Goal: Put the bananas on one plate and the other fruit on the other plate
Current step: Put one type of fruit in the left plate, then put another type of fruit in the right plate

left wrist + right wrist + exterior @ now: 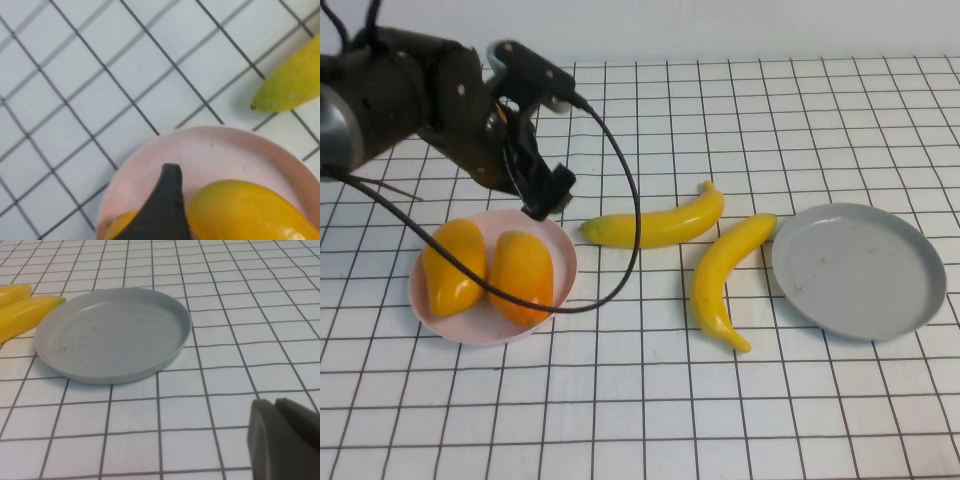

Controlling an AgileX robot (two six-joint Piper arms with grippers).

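Observation:
Two orange-yellow mango-like fruits (455, 265) (523, 275) lie side by side on the pale pink plate (470, 335) at the left. My left gripper (545, 197) hangs open just above the plate's far rim, holding nothing. In the left wrist view one black finger (167, 200) stands beside a mango (245, 210) on the pink plate (215, 150). Two bananas (655, 225) (725, 275) lie on the table between the plates. The grey plate (860, 270) at the right holds nothing. My right gripper (275, 402) is shut, low over the table near the grey plate (115, 332); it is out of the high view.
The table is covered by a white cloth with a black grid. The left arm's black cable (620, 200) loops over the pink plate and near the first banana's tip (290, 80). Banana tips (25, 312) show beside the grey plate.

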